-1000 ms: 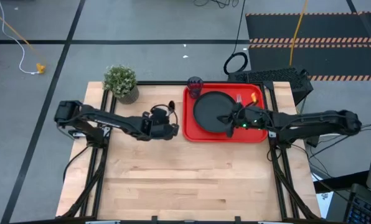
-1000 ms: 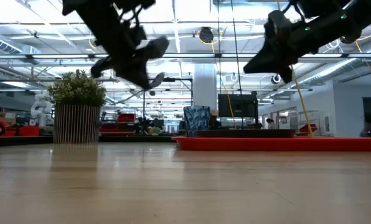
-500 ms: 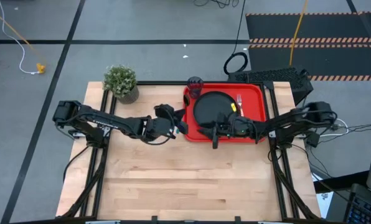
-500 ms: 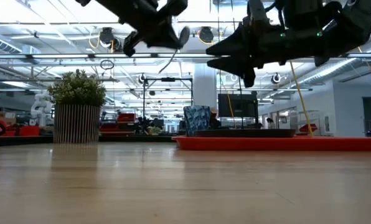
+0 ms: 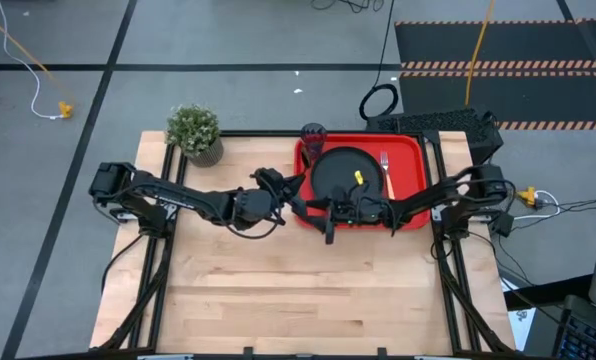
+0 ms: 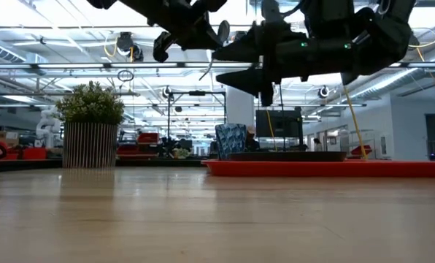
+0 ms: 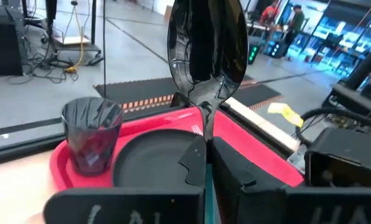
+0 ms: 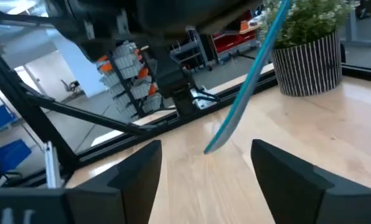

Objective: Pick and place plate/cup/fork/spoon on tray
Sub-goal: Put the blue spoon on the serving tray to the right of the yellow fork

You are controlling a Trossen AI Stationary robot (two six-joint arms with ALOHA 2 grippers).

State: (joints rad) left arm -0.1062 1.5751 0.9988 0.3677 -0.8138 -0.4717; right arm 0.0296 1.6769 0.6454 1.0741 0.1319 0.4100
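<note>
The red tray (image 5: 413,145) lies at the table's far right. On it are the black plate (image 5: 338,170) and, right of the plate, the fork (image 5: 386,172). The dark cup (image 5: 312,135) stands at its far left corner. My left gripper (image 5: 290,200) hovers at the tray's left edge, shut on the spoon (image 7: 205,43). My right gripper (image 5: 323,218) stands open above the tray's near left corner and points toward the left gripper. The spoon's light-blue handle (image 8: 248,81) is ahead of its fingers, untouched. My left gripper pinches the spoon's neck (image 7: 205,134), just behind the bowl, between its two fingers. The bowl sticks out beyond the fingertips toward the tray. The blue handle slants down behind and below the fingers. The spoon is lifted clear of table and tray.
A potted green plant (image 5: 195,132) stands at the table's far left corner. The two grippers are close together, high above the tray's left edge (image 6: 210,166). The bare wooden tabletop (image 5: 298,290) spreads across the near half.
My right gripper has gone from over the tray's right part toward the table's left, across the plate, and has opened. My left gripper has risen and gone toward the tray with the spoon, still shut on it.
</note>
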